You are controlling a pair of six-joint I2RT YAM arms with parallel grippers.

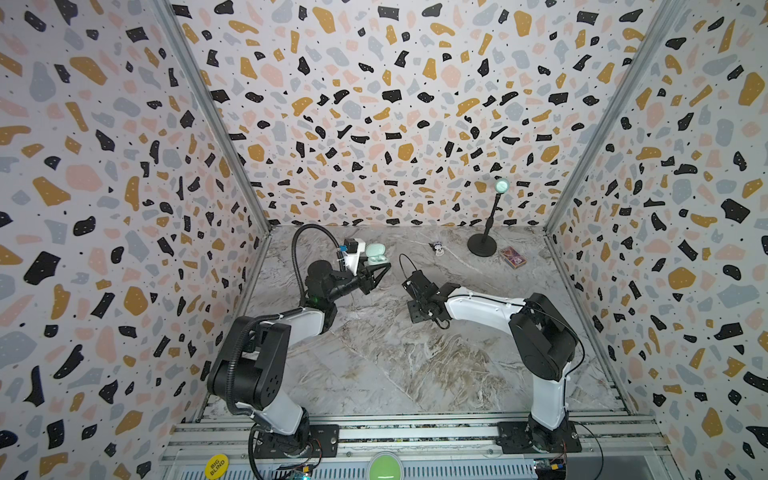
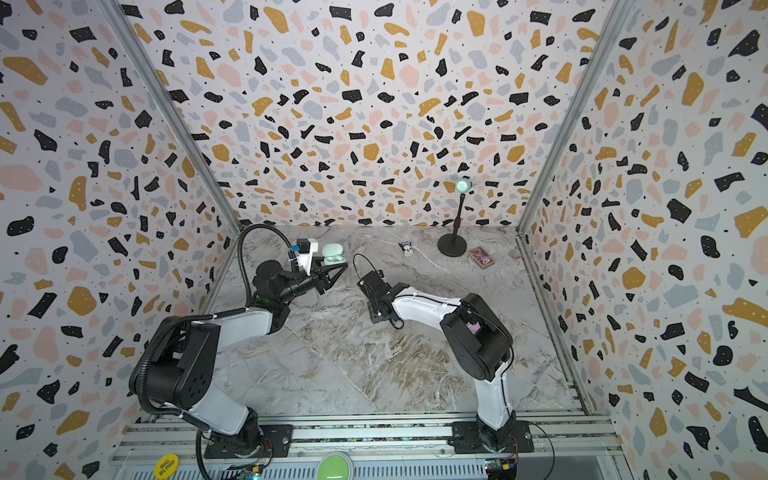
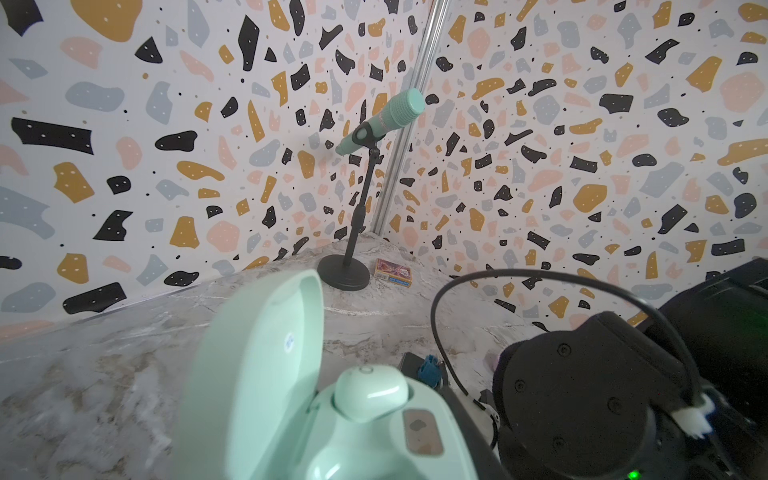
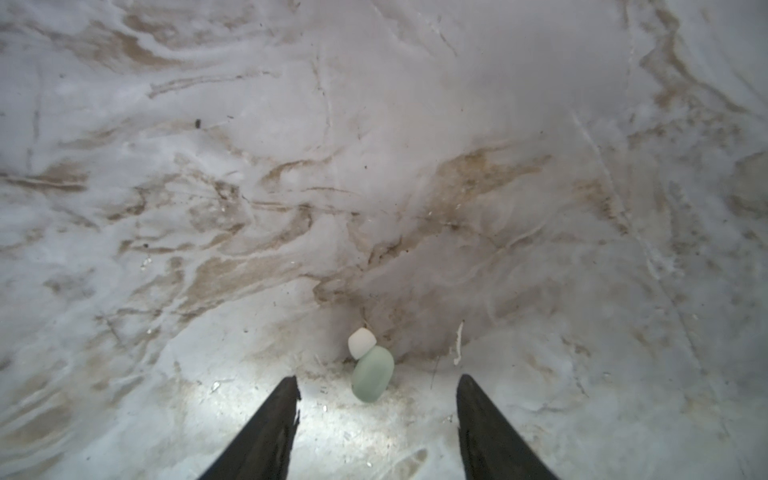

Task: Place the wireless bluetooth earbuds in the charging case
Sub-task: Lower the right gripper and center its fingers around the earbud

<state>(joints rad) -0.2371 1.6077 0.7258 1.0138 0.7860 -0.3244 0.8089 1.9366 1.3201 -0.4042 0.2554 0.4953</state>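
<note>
While the left fingers (image 1: 379, 273), half hidden, are clamped on the open charging case (image 3: 257, 374) near the middle, one earbud (image 4: 372, 374) is seen on bare desk (image 4: 540, 249) just past the parted, empty right fingers (image 4: 266, 428).

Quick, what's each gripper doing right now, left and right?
Left gripper: closed, holding the open case.
Right gripper: open, empty, fingers apart over an earbud.
</note>
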